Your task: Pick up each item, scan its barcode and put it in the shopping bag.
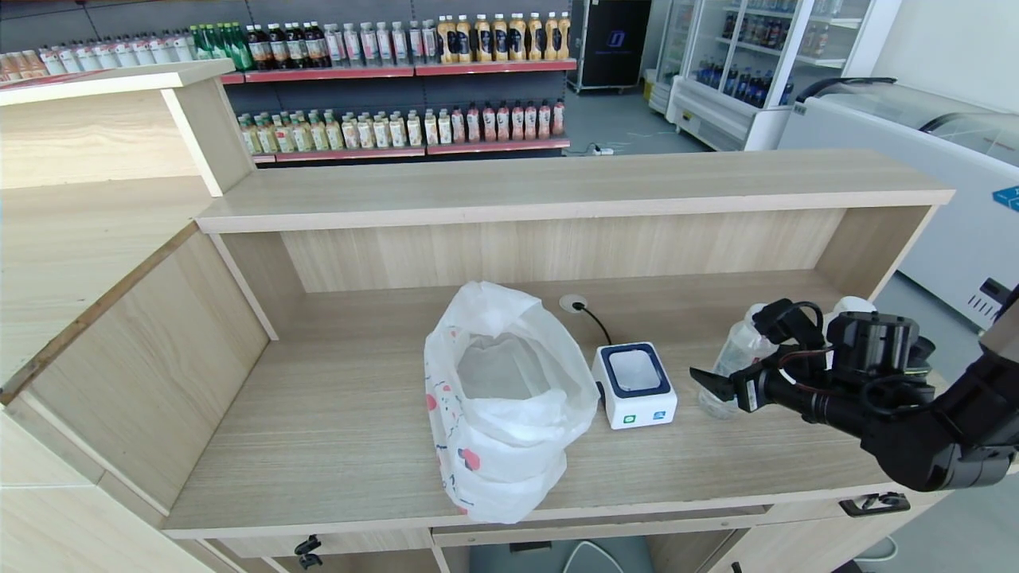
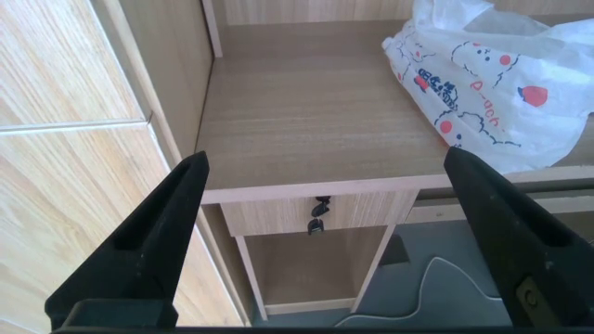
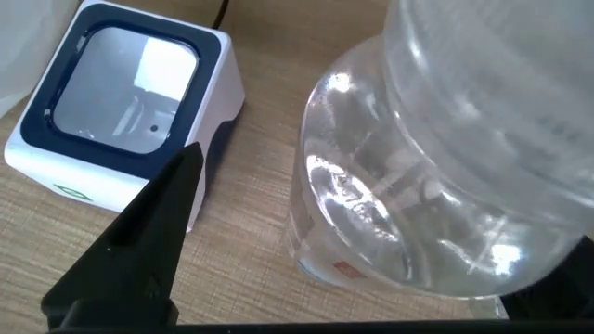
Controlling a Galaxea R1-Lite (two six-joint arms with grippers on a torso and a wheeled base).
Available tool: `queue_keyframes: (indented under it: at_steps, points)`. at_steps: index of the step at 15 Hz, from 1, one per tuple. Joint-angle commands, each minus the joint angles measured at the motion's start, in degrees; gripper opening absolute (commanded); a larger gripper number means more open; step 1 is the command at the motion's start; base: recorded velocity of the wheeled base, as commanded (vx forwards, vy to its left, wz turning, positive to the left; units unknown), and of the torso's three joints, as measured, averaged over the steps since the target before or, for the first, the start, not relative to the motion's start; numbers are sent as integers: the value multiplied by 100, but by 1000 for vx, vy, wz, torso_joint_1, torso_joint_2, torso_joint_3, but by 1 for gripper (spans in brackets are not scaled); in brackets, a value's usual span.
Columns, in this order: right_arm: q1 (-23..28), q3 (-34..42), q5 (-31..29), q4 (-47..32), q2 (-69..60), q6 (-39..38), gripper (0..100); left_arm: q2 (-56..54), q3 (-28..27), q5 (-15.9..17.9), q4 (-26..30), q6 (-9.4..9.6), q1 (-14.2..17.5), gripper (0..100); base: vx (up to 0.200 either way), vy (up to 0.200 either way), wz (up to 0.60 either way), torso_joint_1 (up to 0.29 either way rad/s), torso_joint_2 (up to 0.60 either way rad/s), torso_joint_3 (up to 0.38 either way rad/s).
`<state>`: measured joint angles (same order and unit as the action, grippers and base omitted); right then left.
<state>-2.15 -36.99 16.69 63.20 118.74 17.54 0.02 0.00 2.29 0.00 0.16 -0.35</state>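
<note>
A clear plastic bottle [image 1: 734, 360] stands on the wooden counter [image 1: 334, 430], to the right of the white barcode scanner [image 1: 634, 383]. My right gripper [image 1: 748, 352] is open, with one finger on each side of the bottle and not closed on it. In the right wrist view the bottle [image 3: 436, 167] is very close, one dark finger [image 3: 139, 250] lies beside it, and the scanner [image 3: 121, 102] is just beyond. The white printed shopping bag [image 1: 505, 398] stands open left of the scanner. My left gripper [image 2: 325, 241] is open and holds nothing, low before the counter's front left edge, with the bag [image 2: 492, 74] farther off.
A second bottle with a white cap [image 1: 852, 305] stands behind my right wrist. The scanner's black cable [image 1: 593, 320] runs to a hole in the counter. A raised wooden ledge [image 1: 557, 191] borders the back, and side walls close both ends. A drawer with a key [image 2: 316, 221] sits under the counter.
</note>
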Motion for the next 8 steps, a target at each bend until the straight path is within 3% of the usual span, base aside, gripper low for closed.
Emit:
queue_keyframes:
  at_steps: [1, 8]
  points:
    - [-58, -54, 1, 17, 88, -5, 100, 6, 0, -1, 0, 2, 0, 100, 0, 0, 0, 0, 0, 0]
    - [-75, -195, 282, 35, 255, -14, 100, 6, 0, -1, 0, 2, 0, 100, 0, 0, 0, 0, 0, 0]
